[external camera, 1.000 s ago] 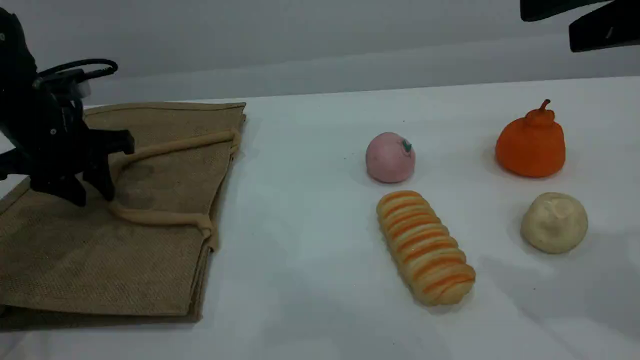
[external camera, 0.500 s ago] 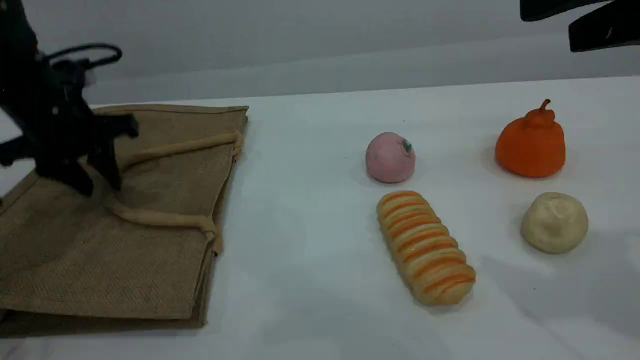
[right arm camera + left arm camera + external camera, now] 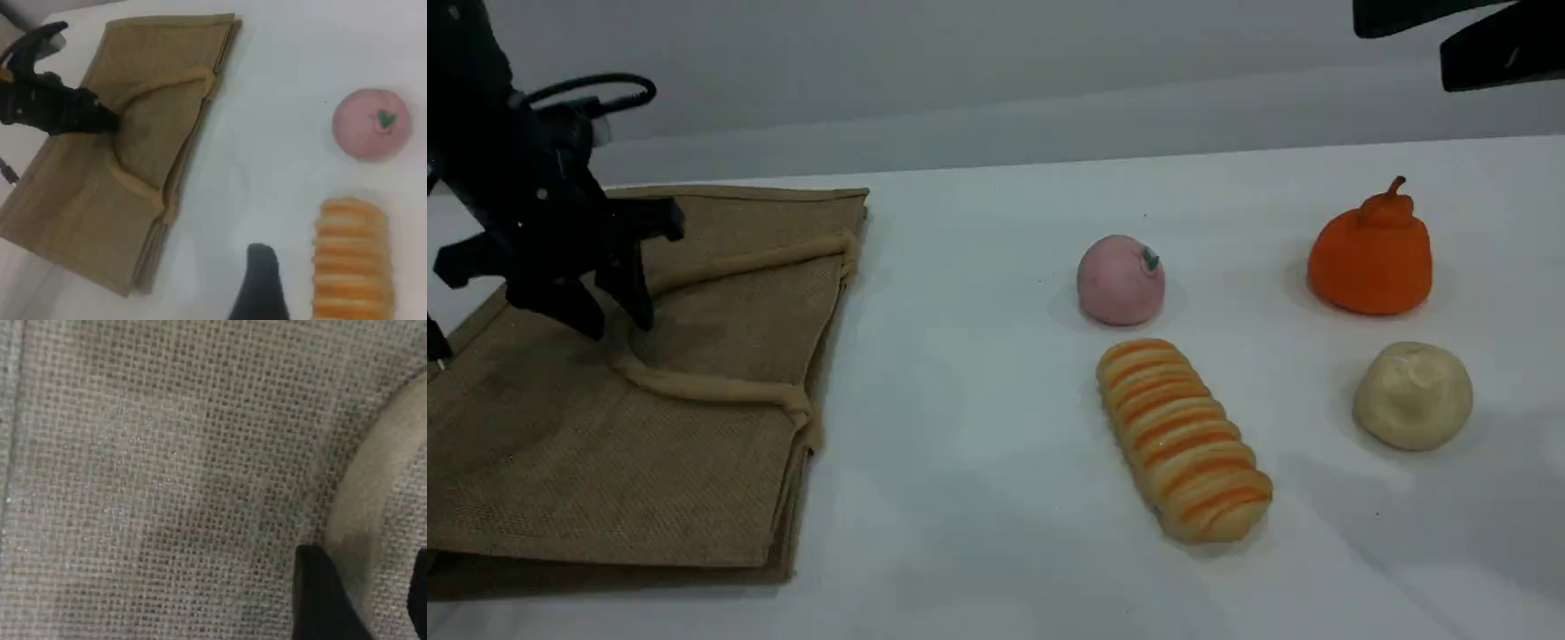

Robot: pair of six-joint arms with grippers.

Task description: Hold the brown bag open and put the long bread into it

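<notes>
Bag (image 3: 694,462) flat on table | my left hand (image 3: 609,307) lifted a bit, spread astride handle (image 3: 703,387), nothing gripped | right hand (image 3: 263,293) spread, bread (image 3: 1183,440) untouched

A bare test-lab bench: a plain white tabletop (image 3: 978,267) against a blank grey wall (image 3: 960,80), with soft toy foods spread toward its right edge.
</notes>
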